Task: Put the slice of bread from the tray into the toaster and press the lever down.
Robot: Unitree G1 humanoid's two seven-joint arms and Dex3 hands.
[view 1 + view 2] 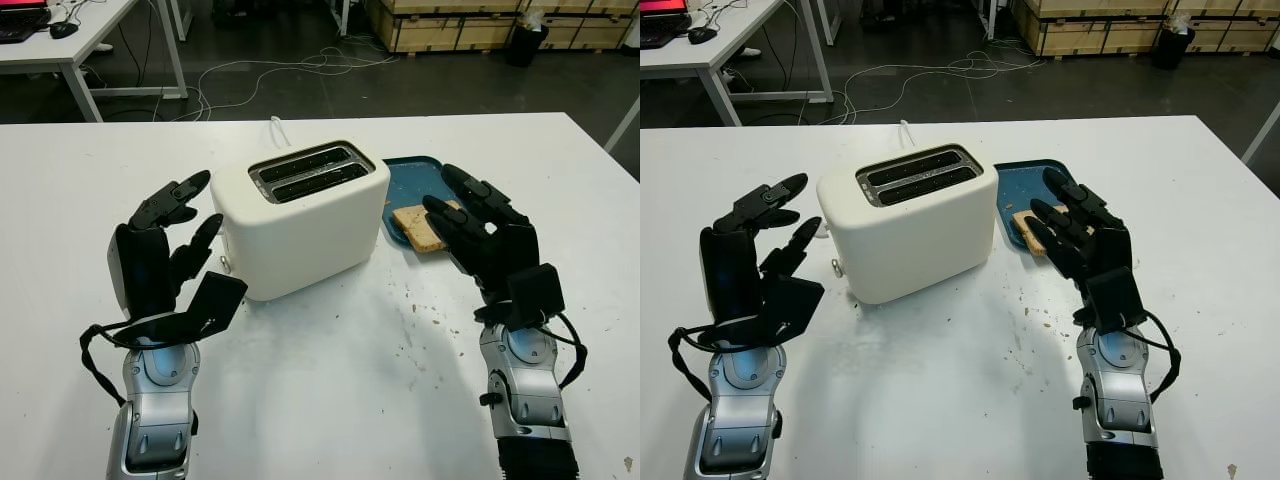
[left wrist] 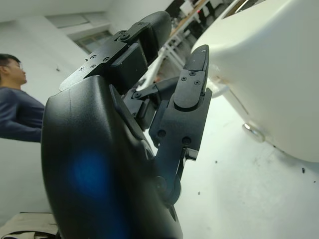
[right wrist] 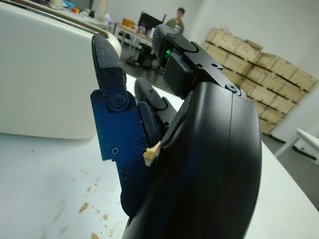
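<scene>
From the head views, a white toaster (image 1: 300,215) stands mid-table (image 1: 330,400) with both slots bare. The left hand (image 1: 165,250) is raised just beside its left end, released and holding nothing, fingertips close to that end wall. Past the toaster's right side lies a blue tray (image 1: 405,185) with the bread (image 1: 420,228) on its near edge. The right hand (image 1: 478,232) hovers at the bread, released too, its fingers (image 1: 1065,235) reaching over the slice; whether they touch it I cannot tell. Crumbs (image 1: 415,335) speckle the table below that hand.

In the left wrist view, the fingers (image 2: 187,99) stand apart from the toaster's wall, and a person (image 2: 17,107) shows behind.

In the right wrist view, the toaster rises beyond the fingertips, a corner of bread peeks between finger (image 3: 117,129) and palm, and boxes (image 3: 259,64) line the far wall.
</scene>
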